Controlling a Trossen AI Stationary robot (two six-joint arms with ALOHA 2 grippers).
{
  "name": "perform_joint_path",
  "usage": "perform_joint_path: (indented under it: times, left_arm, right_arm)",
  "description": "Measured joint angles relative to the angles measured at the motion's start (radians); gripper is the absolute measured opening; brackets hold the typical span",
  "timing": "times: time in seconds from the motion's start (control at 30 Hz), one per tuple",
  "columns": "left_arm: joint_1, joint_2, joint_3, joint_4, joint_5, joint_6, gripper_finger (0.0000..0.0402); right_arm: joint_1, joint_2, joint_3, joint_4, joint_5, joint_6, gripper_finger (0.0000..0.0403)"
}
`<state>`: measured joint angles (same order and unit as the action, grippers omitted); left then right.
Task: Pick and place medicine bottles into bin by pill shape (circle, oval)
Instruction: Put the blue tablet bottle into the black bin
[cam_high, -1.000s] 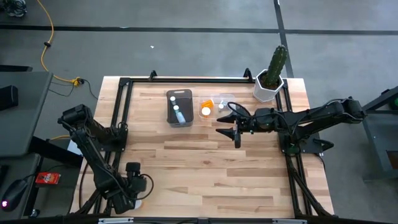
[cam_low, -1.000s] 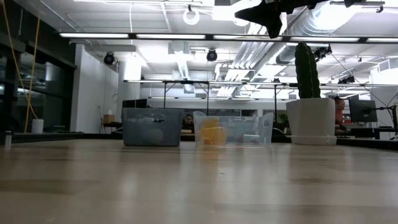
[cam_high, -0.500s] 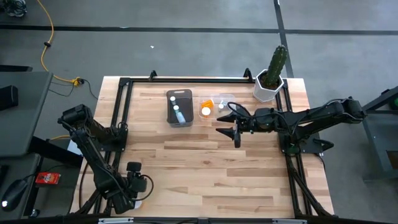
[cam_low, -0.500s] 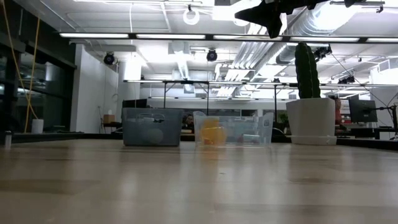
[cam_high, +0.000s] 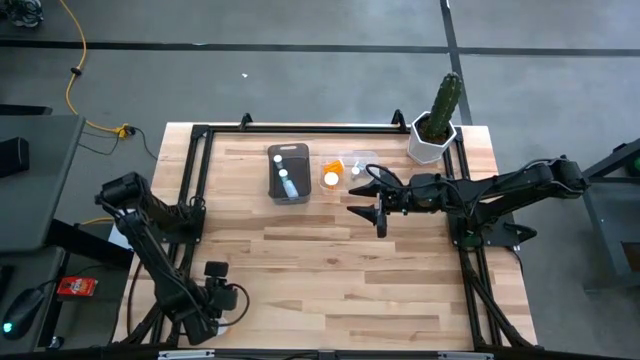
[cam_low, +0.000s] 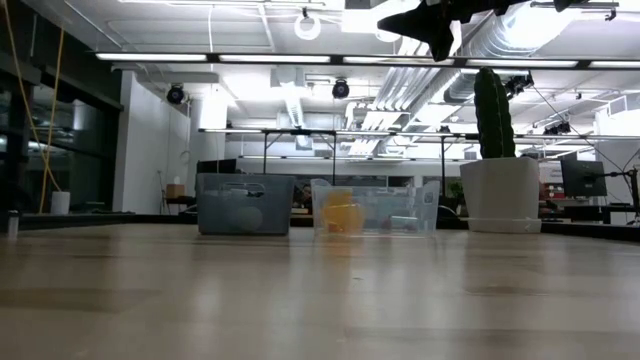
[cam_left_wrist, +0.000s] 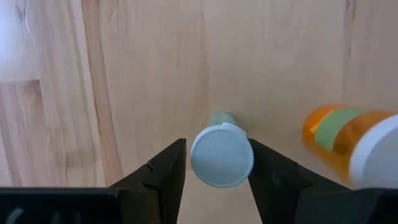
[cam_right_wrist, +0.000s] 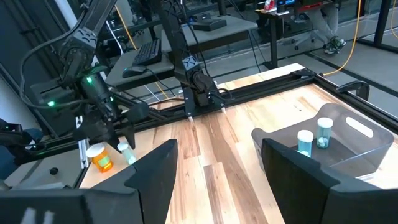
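From above, my left gripper (cam_high: 222, 315) hangs at the surface's (cam_high: 330, 270) 7 o'clock corner, while my right gripper (cam_high: 372, 200) waits spread open beside the clear bin (cam_high: 346, 170), near 12 o'clock. My left wrist view shows why: my fingers (cam_left_wrist: 163, 171) straddle an upright white-capped bottle (cam_left_wrist: 221, 155), half-closed; grip unclear, orange bottle (cam_left_wrist: 348, 140) standing alongside. My right wrist view shows two bottles sorted in the gray bin (cam_right_wrist: 351, 140).

— What sort of place is this?
— A robotics lab in an open industrial hall. The pale wooden table (cam_high: 330, 270) sits in a black metal frame (cam_high: 300, 127) on a grey concrete floor (cam_high: 300, 70).
— What else shows it?
— Long strip ceiling lights (cam_low: 270, 57), exposed silver ducts (cam_low: 520, 40), desks with a black keyboard (cam_right_wrist: 148, 55), and a yellow cable (cam_high: 72, 60) trailing across the floor.
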<state>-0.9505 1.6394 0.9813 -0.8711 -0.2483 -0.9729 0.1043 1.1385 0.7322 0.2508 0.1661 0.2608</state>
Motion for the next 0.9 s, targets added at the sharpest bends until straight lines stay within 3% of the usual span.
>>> perform_joint_path:
  times: [0.27, 0.7, 0.9]
  left_arm:
    - [0.008, 0.001, 0.0, 0.002, -0.001, 0.018, 0.0144]
    - [0.009, -0.022, 0.0, 0.001, -0.027, 0.042, 0.0097]
    - [0.044, -0.134, 0.0, -0.033, -0.039, 0.111, 0.0102]
  right_arm:
    - [0.0, 0.0, 0.0, 0.0, 0.0, 0.0, 0.0226]
    - [0.0, 0.0, 0.0, 0.0, 0.023, 0.0, 0.0226]
    - [0.0, 0.0, 0.0, 0.0, 0.023, 0.0, 0.0226]
